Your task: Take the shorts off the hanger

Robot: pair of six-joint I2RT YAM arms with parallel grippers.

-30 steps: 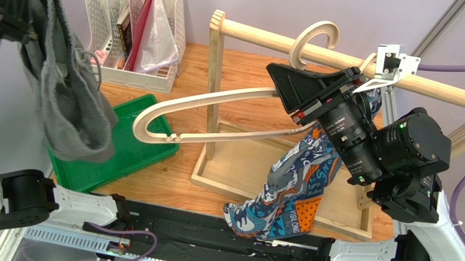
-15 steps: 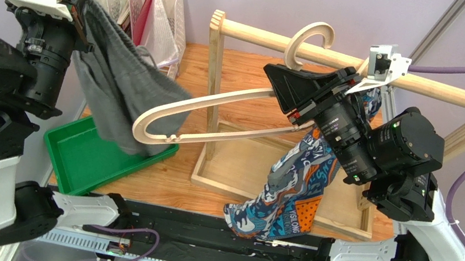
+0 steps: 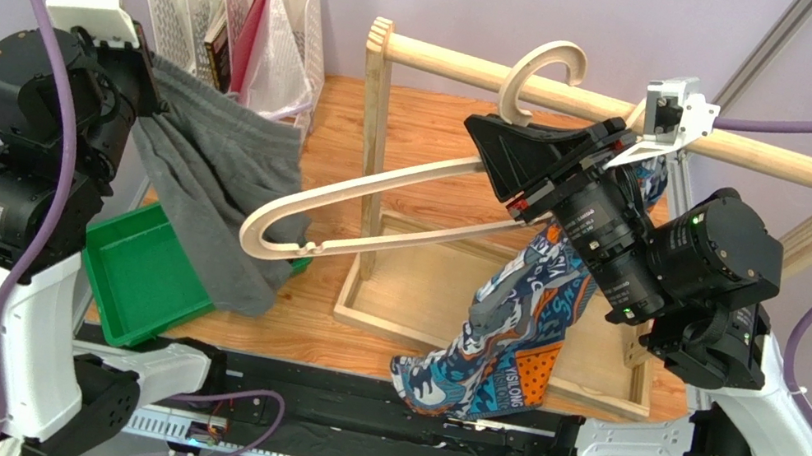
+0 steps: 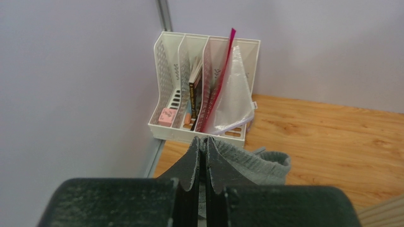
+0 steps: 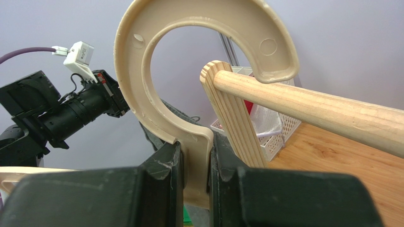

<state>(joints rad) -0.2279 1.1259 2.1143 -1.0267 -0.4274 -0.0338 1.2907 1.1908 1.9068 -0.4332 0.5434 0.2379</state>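
**Two pairs of shorts: grey in hand, patterned on the rack; snag risk at the hanger end**

Left tool: the jaws are pressed together on a fold of the grey shorts, and my wrist view shows no gap. The cloth hangs from that pinch across a corner of the green tray and down to the surface.

Right tool: clamped on the neck of the hanger, just under its hook. The hook curls over the rail. I cannot tell whether it bears on the rail or sits just above it.

Patterned shorts: these hang below the right arm, down over the wooden base frame toward the near edge. The arm hides where they hang from the rack. I judge them separate from the held hanger.

Concerns:
1. From overhead, the hanger's looped left end overlaps the grey cloth. I cannot tell whether it only crosses in front or is caught in it. If caught, a left-arm pull would drag the hanger sideways, twist it in the right tool and possibly knock the hook against the rail.
2. The left pinch holds only a small fold. The weight of the hanging cloth could slip it out before I reach a drop spot.
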